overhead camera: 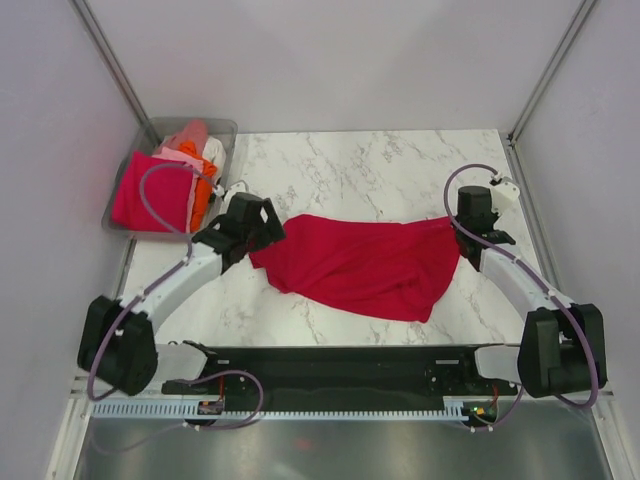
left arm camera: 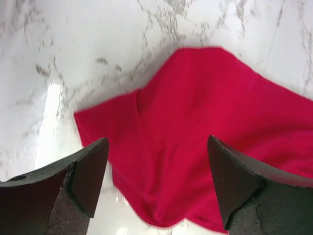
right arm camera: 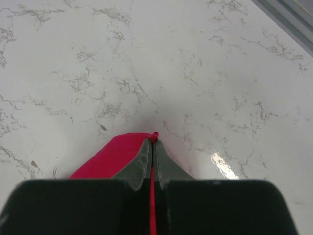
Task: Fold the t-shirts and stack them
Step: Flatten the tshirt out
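Observation:
A crimson red t-shirt (overhead camera: 365, 265) lies spread and rumpled on the marble table between the two arms. My left gripper (overhead camera: 262, 228) is open just above its left end; in the left wrist view the cloth (left arm camera: 195, 132) lies between and below the two fingers (left arm camera: 90, 171). My right gripper (overhead camera: 452, 222) is shut on the shirt's right edge; the right wrist view shows red cloth (right arm camera: 110, 159) pinched between the closed fingertips (right arm camera: 142, 161). Other shirts, magenta-pink (overhead camera: 148, 190), orange (overhead camera: 203, 190) and pale pink, are piled in the bin.
A clear grey plastic bin (overhead camera: 225, 130) stands at the far left of the table, holding the other shirts. Grey walls and metal posts enclose the back and sides. A black rail runs along the near edge.

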Controlling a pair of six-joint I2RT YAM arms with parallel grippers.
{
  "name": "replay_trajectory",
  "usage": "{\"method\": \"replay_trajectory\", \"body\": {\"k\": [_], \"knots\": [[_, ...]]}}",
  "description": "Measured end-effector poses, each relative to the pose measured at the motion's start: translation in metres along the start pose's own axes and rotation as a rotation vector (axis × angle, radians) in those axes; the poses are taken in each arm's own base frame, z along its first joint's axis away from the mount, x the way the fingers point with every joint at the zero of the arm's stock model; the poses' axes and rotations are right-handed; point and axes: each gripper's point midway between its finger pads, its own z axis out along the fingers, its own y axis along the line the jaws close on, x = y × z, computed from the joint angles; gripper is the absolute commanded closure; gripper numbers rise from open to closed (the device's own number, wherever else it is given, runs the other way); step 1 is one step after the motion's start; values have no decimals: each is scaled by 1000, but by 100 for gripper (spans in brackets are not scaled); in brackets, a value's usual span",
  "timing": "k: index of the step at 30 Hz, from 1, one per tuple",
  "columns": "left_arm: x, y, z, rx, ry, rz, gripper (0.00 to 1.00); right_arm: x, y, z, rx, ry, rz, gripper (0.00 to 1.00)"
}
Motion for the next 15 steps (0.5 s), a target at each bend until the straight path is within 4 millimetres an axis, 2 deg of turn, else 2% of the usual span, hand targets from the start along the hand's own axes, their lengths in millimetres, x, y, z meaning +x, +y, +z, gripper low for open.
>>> {"method": "replay_trajectory", "body": {"k": [3, 8, 12, 15], "knots": [[-14, -4, 36, -40, 44, 24, 22, 4, 1, 1, -7, 10, -3, 100], [-20, -8, 93, 2, 174, 2, 22, 5, 5, 3, -21, 13, 1, 100], [-3, 0, 112, 24, 262, -16, 21, 8, 7, 6, -30, 22, -1, 100], [12, -5, 119, 62, 326, -17, 24, 9, 7, 6, -33, 25, -1, 100]]}}
